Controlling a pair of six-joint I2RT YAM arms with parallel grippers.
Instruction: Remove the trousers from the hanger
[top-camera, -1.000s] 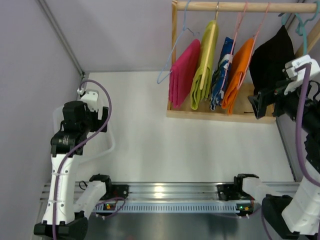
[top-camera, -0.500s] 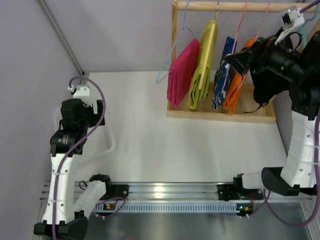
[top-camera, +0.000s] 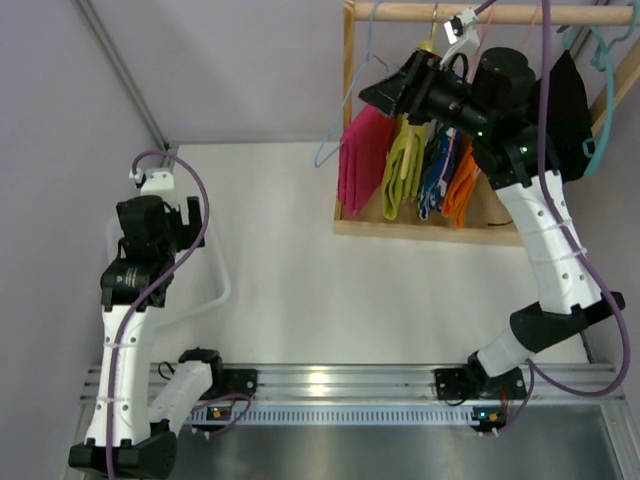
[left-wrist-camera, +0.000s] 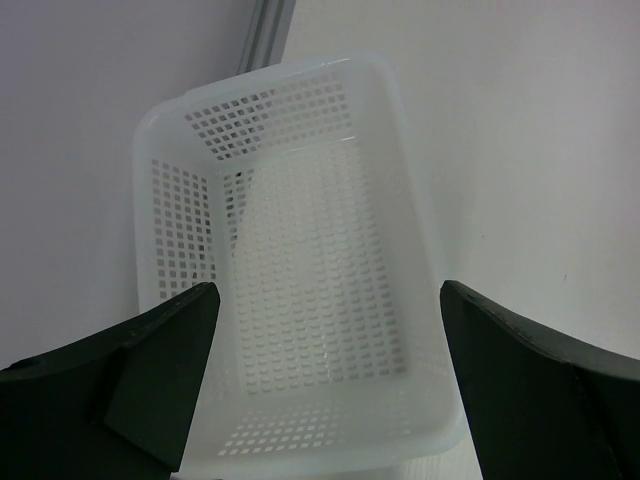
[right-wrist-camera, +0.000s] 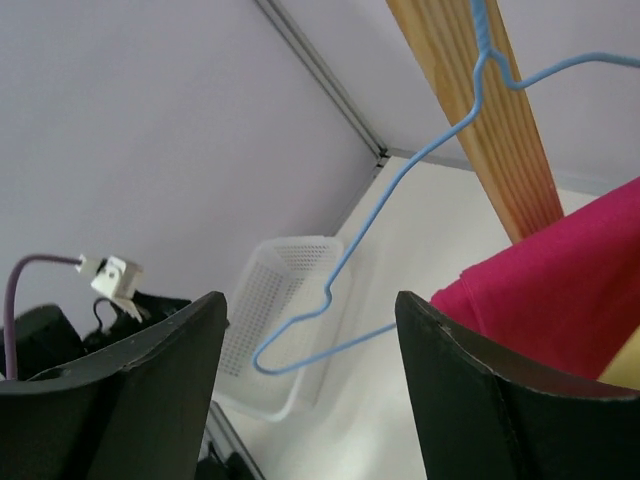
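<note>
Magenta-pink trousers (top-camera: 364, 158) hang folded on a light blue wire hanger (top-camera: 345, 110) at the left end of the wooden rack (top-camera: 440, 228). Lime yellow-green trousers (top-camera: 405, 165) hang beside them. My right gripper (top-camera: 372, 95) is open and empty, raised just above the pink trousers; in the right wrist view it (right-wrist-camera: 312, 330) frames the blue hanger (right-wrist-camera: 340, 300), with the pink trousers (right-wrist-camera: 560, 270) at the right. My left gripper (left-wrist-camera: 325, 315) is open and empty above a white perforated basket (left-wrist-camera: 300, 300) at the table's left edge.
Blue patterned (top-camera: 438, 165), orange (top-camera: 462, 180) and black (top-camera: 565, 100) garments hang further right on the rack's wooden rod (top-camera: 500, 13). The rack's wooden upright (right-wrist-camera: 480, 110) stands close to my right gripper. The basket (top-camera: 215, 285) lies under my left arm.
My right arm has swung left along the rack, from the black garment to above the pink trousers. My left arm has barely moved.
</note>
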